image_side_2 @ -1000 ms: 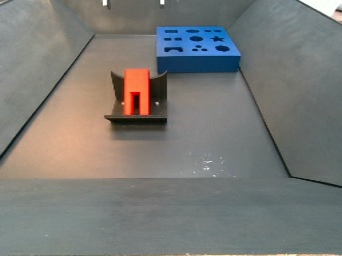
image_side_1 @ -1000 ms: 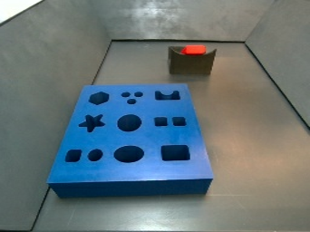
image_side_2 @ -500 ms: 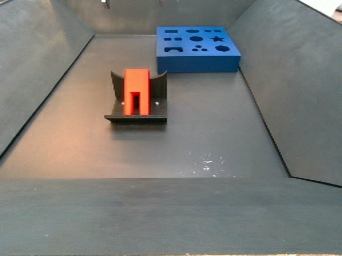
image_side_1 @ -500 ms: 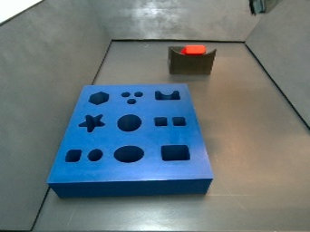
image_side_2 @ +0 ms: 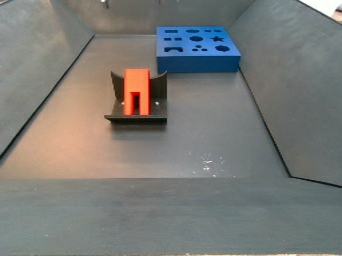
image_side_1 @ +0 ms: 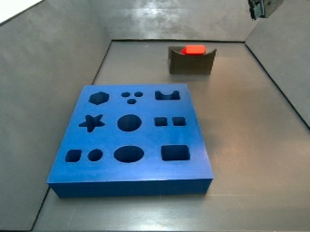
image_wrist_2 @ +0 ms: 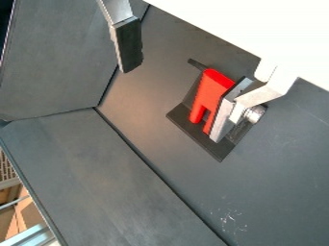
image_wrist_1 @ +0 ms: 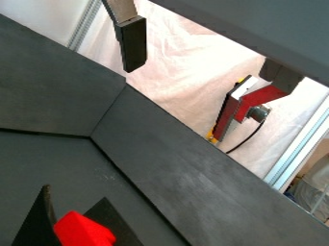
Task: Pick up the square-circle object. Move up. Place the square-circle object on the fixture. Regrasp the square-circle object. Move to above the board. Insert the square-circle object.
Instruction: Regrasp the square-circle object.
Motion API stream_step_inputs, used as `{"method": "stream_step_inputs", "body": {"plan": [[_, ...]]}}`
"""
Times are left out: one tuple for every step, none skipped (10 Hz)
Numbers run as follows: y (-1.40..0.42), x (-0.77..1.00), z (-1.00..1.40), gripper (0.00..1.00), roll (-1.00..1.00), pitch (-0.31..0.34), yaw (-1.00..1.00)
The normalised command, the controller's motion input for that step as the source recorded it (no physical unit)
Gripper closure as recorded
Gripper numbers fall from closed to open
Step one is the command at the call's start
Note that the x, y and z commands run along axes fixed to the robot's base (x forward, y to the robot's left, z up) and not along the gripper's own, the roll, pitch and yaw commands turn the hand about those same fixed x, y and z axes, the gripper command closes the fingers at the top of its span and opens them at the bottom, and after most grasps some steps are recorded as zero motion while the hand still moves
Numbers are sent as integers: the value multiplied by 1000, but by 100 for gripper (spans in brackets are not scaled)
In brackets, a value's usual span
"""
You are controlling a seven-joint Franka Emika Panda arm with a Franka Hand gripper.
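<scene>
Overhead, one open gripper, one square-circle object, one fixture

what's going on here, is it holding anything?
No. The gripper is open and empty, high above the floor; a side view shows only its tip at the top edge. The square-circle object sits in the fixture, apart from the gripper. The board has nothing inserted. Looks like the regrasp comes next.

1 square-circle object; 1 fixture; 1 board; 1 claw overhead.
</scene>
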Motion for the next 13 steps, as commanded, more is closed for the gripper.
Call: {"method": "stream_step_inputs", "body": {"plan": [[69, 38, -1000, 0, 99, 104, 172], [61, 58, -1000, 0, 103, 38, 172], [56, 65, -1000, 0, 99, 15, 171], [51, 75, -1000, 0, 92, -26, 151], [48, 81, -1000, 0, 88, -45, 140], [42, 92, -1000, 0, 79, -73, 111], [39, 101, -1000, 0, 70, -89, 80], [34, 109, -1000, 0, 68, -92, 56], [30, 113, -1000, 0, 72, -92, 40], [20, 122, -1000, 0, 74, -81, 15], [16, 112, -854, 0, 72, -69, 0], [6, 93, -657, 0, 73, -51, -11], [3, 85, -518, 0, 66, -39, -14]]}}
